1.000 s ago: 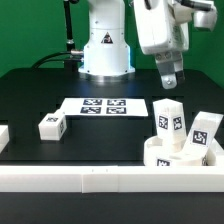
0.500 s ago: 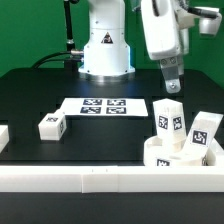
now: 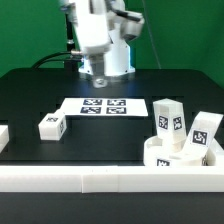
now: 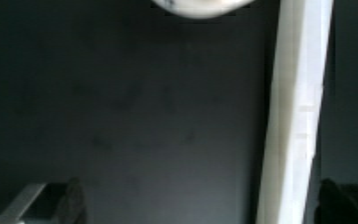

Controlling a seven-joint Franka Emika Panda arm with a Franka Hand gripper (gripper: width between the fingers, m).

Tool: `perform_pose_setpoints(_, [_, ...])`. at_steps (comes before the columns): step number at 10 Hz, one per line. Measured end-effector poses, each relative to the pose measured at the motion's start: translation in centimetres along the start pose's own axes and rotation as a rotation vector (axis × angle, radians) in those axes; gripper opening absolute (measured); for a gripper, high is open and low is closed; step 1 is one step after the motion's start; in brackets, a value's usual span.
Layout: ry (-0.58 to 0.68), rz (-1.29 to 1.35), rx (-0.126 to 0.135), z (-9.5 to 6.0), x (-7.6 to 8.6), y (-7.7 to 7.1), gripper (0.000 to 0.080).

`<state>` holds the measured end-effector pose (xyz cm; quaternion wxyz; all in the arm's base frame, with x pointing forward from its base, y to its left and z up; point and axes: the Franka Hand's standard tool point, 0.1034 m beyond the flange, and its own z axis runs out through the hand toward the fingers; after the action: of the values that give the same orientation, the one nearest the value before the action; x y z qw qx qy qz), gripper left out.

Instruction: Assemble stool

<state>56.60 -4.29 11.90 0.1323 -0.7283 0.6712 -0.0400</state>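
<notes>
The white round seat point(image 3: 180, 156) sits at the front on the exterior view's right. Two white tagged legs point(image 3: 168, 122) point(image 3: 204, 132) stand in it, one upright and one leaning. The third tagged leg point(image 3: 51, 125) lies alone on the black table at the exterior view's left. My gripper point(image 3: 98, 78) is blurred and hangs high over the front of the table, in front of the robot base, far from all stool parts. In the wrist view the gripper point(image 4: 194, 205) has its dark fingers point(image 4: 51, 200) wide apart with black table and a long white strip between them. It is open and empty.
The marker board point(image 3: 103, 105) lies flat at mid table. A long white rail point(image 3: 90, 178) runs along the front edge, and a white piece point(image 3: 3, 136) shows at the left edge. The wrist view shows a long white strip point(image 4: 300, 110) and a blurred white shape point(image 4: 202, 8).
The arm has swung fast from above the seat and its two legs toward the exterior view's left, to over the front of the table. The stool parts have not moved.
</notes>
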Motion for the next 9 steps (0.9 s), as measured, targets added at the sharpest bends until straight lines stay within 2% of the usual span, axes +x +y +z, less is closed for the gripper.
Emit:
perform_pose_setpoints(2, [0.001, -0.134, -0.001, 0.0, 0.1, 0.0, 0.0649])
perform_pose_setpoints(3, [-0.002, -0.25, -0.022, 0.1, -0.1, 0.1, 0.0649])
perform_pose_setpoints(4, [0.0, -0.515, -0.102, 0.2, -0.2, -0.3, 0.0649])
perform_pose_setpoints(5, [0.003, -0.696, -0.126, 0.5, 0.3, -0.4, 0.0649])
perform_pose_setpoints(6, [-0.004, -0.818, -0.135, 0.8, 0.8, 0.1, 0.0649])
perform_pose_setpoints(9, [-0.021, -1.05, -0.136, 0.7, 0.8, 0.1, 0.0649])
